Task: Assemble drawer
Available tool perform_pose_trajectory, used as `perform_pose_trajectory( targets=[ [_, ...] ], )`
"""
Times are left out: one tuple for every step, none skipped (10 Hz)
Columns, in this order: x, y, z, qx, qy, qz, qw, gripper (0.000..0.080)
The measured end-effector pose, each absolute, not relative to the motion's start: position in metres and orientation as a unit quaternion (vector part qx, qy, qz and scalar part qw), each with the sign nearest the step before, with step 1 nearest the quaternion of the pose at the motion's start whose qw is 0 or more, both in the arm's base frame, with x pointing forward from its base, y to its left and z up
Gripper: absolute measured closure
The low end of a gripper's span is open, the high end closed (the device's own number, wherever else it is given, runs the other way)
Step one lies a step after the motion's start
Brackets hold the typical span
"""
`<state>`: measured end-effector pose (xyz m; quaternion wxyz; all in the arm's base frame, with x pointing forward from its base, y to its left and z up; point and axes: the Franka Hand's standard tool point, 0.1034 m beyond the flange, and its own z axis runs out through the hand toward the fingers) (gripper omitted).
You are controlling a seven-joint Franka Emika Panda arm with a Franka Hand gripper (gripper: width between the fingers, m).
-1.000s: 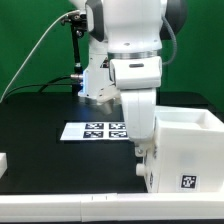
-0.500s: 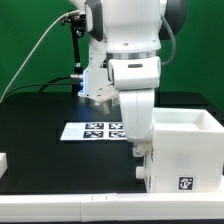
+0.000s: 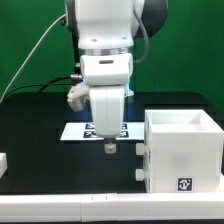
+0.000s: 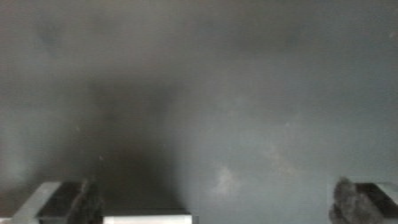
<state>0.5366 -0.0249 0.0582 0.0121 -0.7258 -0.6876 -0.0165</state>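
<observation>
Arm: the white arm [image 3: 103, 50] is seen hanging over the middle of the black surface [image 3: 40, 118], pointed straight down.
End effector: the end effector [image 3: 110, 148] is held above the surface, just in front of the marker board and apart from the casing. In the wrist view the two fingertips [image 4: 50, 203] are shown well apart, with dark surface and a white edge at the bottom between them. The jaws are spread wide and nothing is held.
Drawer casing: the white cube-shaped casing [image 3: 183, 150] is found at the front corner of the surface on the exterior view's right, upright with its open side upward. One black-and-white tag [image 3: 185, 184] is noted on its front face, low down. Two small lugs are seen on its side wall facing the end effector.
Marker board: the marker board [image 3: 78, 130] is laid flat near the middle of the surface, partly covered by the arm.
Tray: a small white part [image 3: 3, 160] is cut off at the front edge on the exterior view's left; its kind cannot be confirmed.
Background: a green wall [image 3: 30, 40] is recorded behind the surface.
Contact: no contact between end effector and casing is observed.
</observation>
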Motion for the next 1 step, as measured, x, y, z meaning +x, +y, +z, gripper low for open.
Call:
perform_pose_trajectory(
  targets=[
    [0.5362,-0.0238,0.0573,-0.725,-0.688,-0.016,0.013,0.0151]
  ],
)
